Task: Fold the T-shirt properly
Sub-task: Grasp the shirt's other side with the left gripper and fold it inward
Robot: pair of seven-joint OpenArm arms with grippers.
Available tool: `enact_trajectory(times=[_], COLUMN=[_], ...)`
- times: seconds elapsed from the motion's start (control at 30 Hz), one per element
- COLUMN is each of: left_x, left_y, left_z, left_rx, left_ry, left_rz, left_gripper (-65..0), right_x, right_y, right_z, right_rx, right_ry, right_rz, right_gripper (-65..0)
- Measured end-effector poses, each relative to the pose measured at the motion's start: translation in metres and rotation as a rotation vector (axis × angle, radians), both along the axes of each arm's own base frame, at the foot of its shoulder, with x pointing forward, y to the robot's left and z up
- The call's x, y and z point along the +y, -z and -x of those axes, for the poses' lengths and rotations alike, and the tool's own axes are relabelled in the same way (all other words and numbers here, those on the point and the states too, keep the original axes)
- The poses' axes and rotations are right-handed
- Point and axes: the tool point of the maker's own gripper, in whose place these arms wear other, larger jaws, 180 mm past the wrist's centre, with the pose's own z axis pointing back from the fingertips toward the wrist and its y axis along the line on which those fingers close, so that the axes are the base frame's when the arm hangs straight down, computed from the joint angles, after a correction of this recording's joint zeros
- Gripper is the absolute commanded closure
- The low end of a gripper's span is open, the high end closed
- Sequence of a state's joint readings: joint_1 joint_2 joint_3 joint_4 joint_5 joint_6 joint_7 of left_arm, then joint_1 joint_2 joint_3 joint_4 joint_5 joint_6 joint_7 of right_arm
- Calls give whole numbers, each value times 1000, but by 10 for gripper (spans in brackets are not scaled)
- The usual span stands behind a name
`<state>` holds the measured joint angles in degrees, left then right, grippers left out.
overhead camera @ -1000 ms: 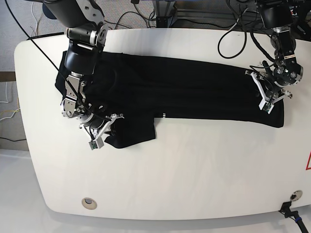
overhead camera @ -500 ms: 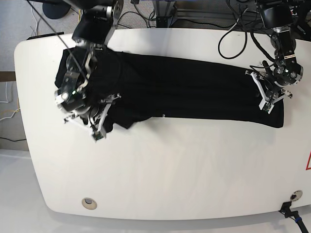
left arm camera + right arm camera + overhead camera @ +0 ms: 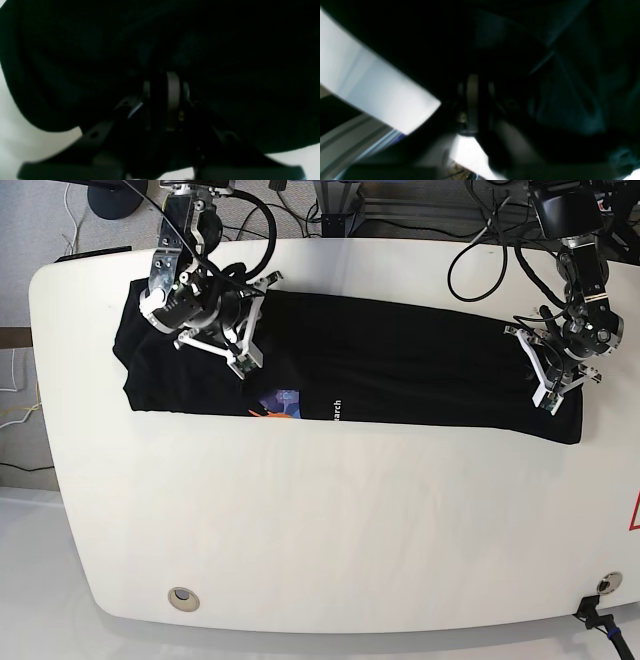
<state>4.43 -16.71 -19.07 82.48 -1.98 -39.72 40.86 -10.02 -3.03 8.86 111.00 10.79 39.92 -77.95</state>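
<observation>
The black T-shirt [image 3: 400, 370] lies as a long band across the back half of the white table [image 3: 330, 520]. An orange and purple graphic [image 3: 280, 402] and small white text [image 3: 335, 408] show at its front edge. My right gripper [image 3: 243, 360] sits over the shirt's left part, shut on a fold of the cloth. In the right wrist view, its fingers [image 3: 472, 100] stand close together amid the dark fabric [image 3: 570, 100]. My left gripper [image 3: 548, 398] pinches the shirt's right end. The left wrist view shows its fingers [image 3: 172, 97] shut on black cloth [image 3: 225, 50].
Cables [image 3: 480, 250] loop over the table's back edge near the left arm's base. A round port [image 3: 181, 598] sits at the front left and another fitting [image 3: 603, 585] at the front right. The floor lies just past the table's left edge.
My right gripper has swung from the shirt's front-left flap up and back over the shirt, taking the flap with it. The graphic now shows. My left gripper has stayed put.
</observation>
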Motion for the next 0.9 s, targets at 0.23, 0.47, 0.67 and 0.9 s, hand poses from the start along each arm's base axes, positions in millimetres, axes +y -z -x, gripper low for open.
enact_trajectory(times=[0.23, 0.47, 0.67, 0.9], left_x=[0, 0, 2, 17], left_y=[0, 0, -8, -34], left_z=[0, 0, 2, -3], left_rx=[0, 0, 6, -56], left_ry=[0, 0, 14, -16], left_rz=[0, -1, -47, -103], left_gripper=[-56, -56, -60, -60], right_x=[-20, 4, -21, -26], right_y=[5, -52, -50, -8], right_z=[9, -36, -58, -44], right_rx=[18, -194, -261, -172], right_ry=[-9, -67, 28, 63], right_rz=[59, -168, -125, -114], right_gripper=[-426, -314, -270, 0])
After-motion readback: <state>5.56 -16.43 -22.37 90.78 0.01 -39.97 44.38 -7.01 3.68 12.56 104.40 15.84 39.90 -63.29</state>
